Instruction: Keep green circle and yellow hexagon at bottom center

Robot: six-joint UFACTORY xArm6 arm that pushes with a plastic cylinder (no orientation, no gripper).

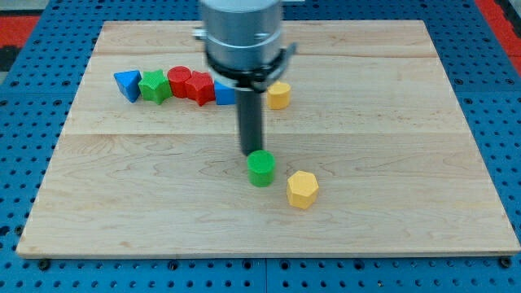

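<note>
Far off to the view's left of my tip and well above it sits a blue triangle (127,84), the first in a row of blocks near the top of the wooden bench (122,203). Touching it on the view's right is a green star-like block (154,86), then a red circle (179,80), then a red block of jagged shape (199,88) pressed against it, all up and to the left of my tip. A blue block (224,93) closes the row; the rod hides part of it, so I cannot tell its shape. The rod itself comes straight down from the grey arm body (242,37), and my tip (251,155) rests at the top edge of the green circle (261,168), seemingly touching it from the view's top side. There is no gripper on this arm, so nothing is clasped; the rod merely meets the block. Up and slightly right of my tip, just beside the rod, stands a small yellow block (279,94). Down and to the right of my tip, near the green circle but apart from it, lies the yellow hexagon (302,190), low in the middle of the bench.
</note>
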